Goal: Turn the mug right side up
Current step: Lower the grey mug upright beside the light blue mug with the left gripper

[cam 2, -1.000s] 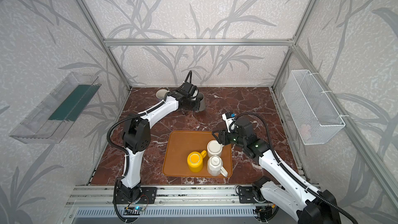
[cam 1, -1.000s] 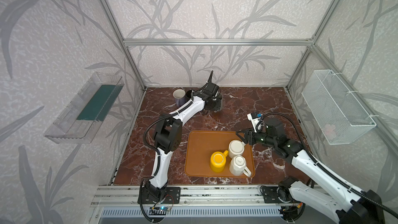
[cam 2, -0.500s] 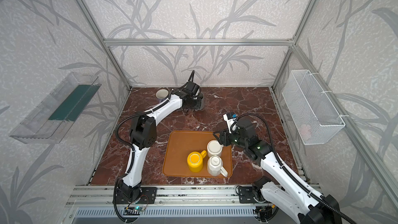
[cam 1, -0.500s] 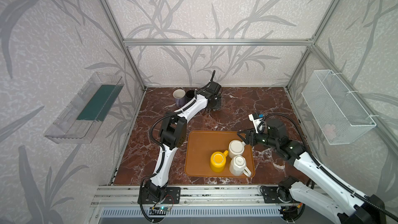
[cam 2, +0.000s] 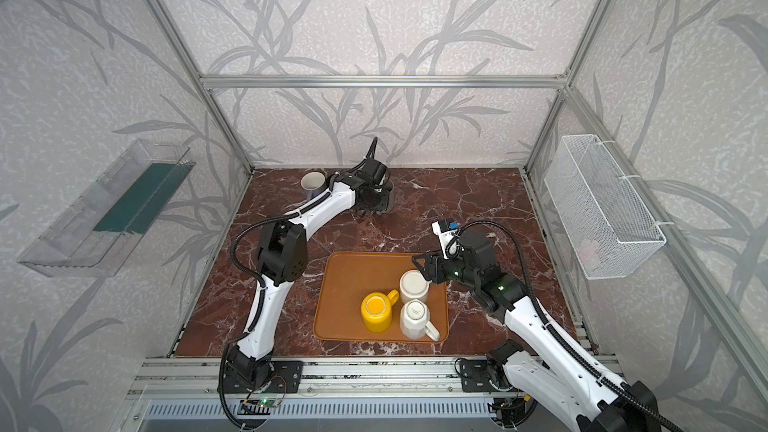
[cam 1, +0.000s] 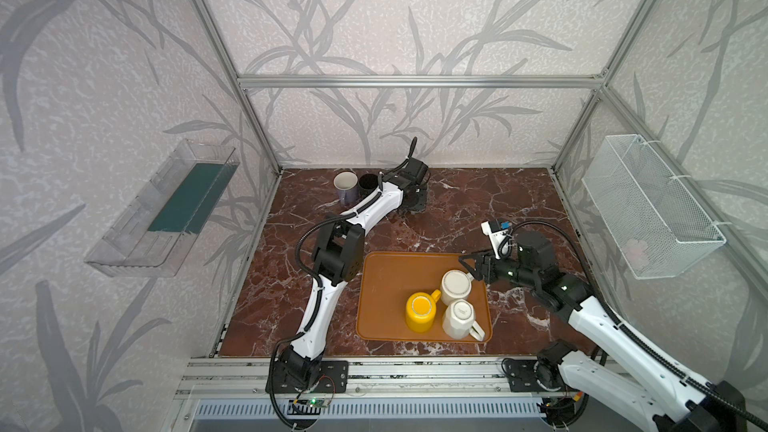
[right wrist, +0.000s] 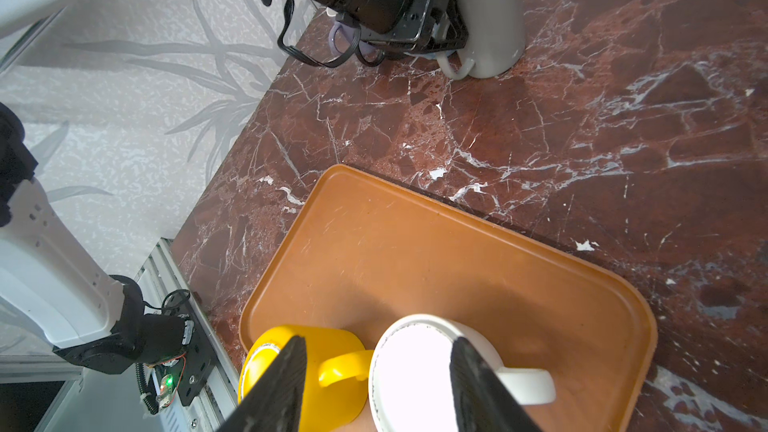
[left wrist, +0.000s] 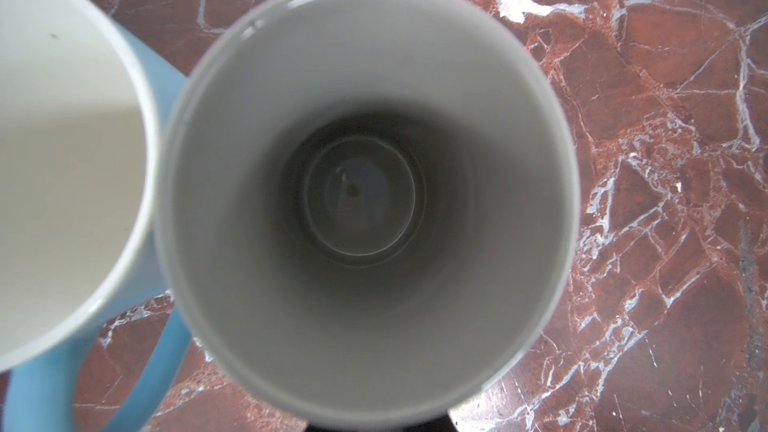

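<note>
Grey mug [right wrist: 490, 14] stands upright near the marble table [right wrist: 582, 118]'s 12 o'clock edge, blue mug [left wrist: 62, 118] just beside. Left wrist view looks straight down its inside; right wrist view shows its handle [right wrist: 455, 68] by the clenched left claw [right wrist: 446, 45]. Right claw [right wrist: 376, 342] released.

We see pale walls [cam 1: 374, 14] patterned with grey leaves; an aluminium frame [cam 1: 415, 81]; a red-brown marble table [cam 1: 478, 205]; a clear bin [cam 1: 137, 243] hangs left, a white wire basket [cam 1: 648, 209] right.
</note>
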